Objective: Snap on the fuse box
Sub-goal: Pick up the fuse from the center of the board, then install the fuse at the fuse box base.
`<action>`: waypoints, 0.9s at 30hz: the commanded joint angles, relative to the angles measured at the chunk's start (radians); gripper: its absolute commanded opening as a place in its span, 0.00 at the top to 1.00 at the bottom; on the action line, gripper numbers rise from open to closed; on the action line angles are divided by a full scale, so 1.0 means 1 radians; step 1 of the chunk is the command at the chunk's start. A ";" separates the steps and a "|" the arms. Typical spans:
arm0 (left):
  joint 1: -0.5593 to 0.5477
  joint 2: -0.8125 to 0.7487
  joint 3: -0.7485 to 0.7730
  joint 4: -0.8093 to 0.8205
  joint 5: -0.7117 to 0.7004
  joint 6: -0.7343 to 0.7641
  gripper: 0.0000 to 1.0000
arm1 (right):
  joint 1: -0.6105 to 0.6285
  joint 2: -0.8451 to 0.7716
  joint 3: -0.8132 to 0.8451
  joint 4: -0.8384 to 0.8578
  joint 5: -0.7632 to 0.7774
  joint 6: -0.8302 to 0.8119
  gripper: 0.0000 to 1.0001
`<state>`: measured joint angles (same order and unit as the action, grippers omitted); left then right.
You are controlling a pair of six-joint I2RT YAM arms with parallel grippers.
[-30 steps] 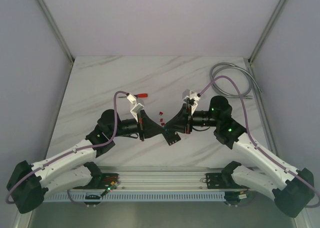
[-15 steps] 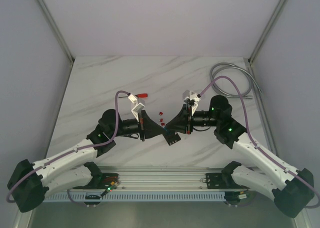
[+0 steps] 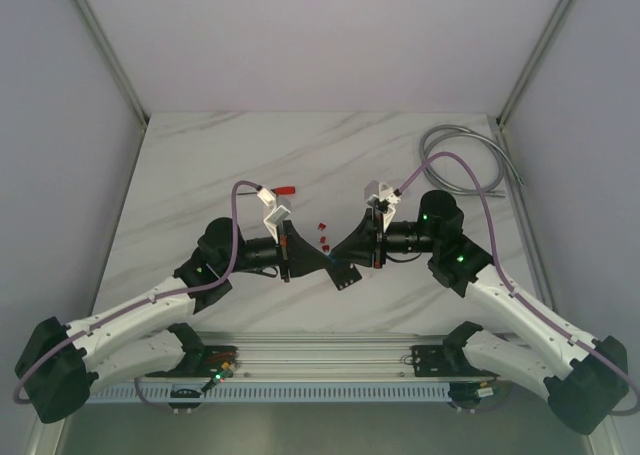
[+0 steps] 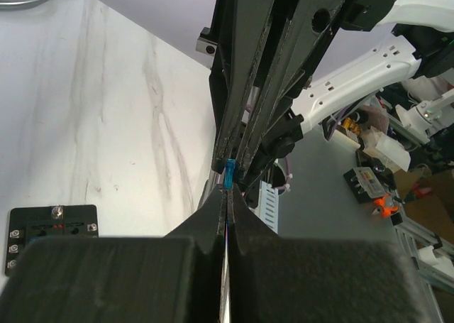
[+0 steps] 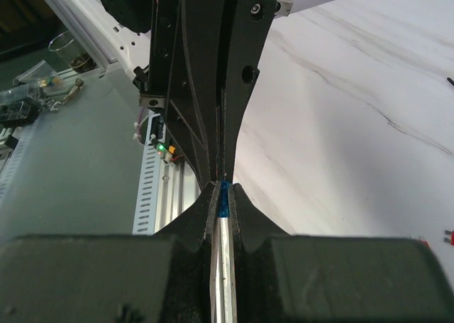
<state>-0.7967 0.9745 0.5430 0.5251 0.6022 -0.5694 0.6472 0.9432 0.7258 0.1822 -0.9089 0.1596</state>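
Shows the left end effector (image 4: 228, 193) pressed fully together, meeting the right end effector (image 5: 224, 186) tip to tip above the desk (image 4: 106, 124). Finds the right one clamped on a small blue fuse (image 5: 224, 197). Places the fuse box (image 4: 53, 227) flat on the marble, low beside the meeting tips, touched by neither. Spots loose red fuses (image 3: 327, 241) close by.

The fuse box (image 4: 53, 227) — a small, flat, black square block — lies face-up on the white marbled table (image 4: 92, 110), low in the left wrist view with its lower edge hidden. Silver screw heads (image 4: 56, 211) mark its top and left sides — tiny red spots show in its face.
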 commanded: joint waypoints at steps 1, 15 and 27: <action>0.004 0.003 0.013 0.083 0.002 -0.004 1.00 | 0.005 -0.001 -0.011 -0.020 -0.056 -0.011 0.91; 0.005 0.015 -0.006 -0.010 -0.111 0.022 0.68 | 0.006 0.030 0.030 -0.178 0.162 -0.071 1.00; 0.071 -0.020 -0.107 -0.205 -0.422 -0.064 0.37 | 0.048 0.100 0.045 -0.306 0.681 -0.031 1.00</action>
<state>-0.7601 0.9646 0.4637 0.4030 0.3264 -0.5808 0.6632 1.0309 0.7383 -0.0834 -0.4702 0.1112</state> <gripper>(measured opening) 0.618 0.119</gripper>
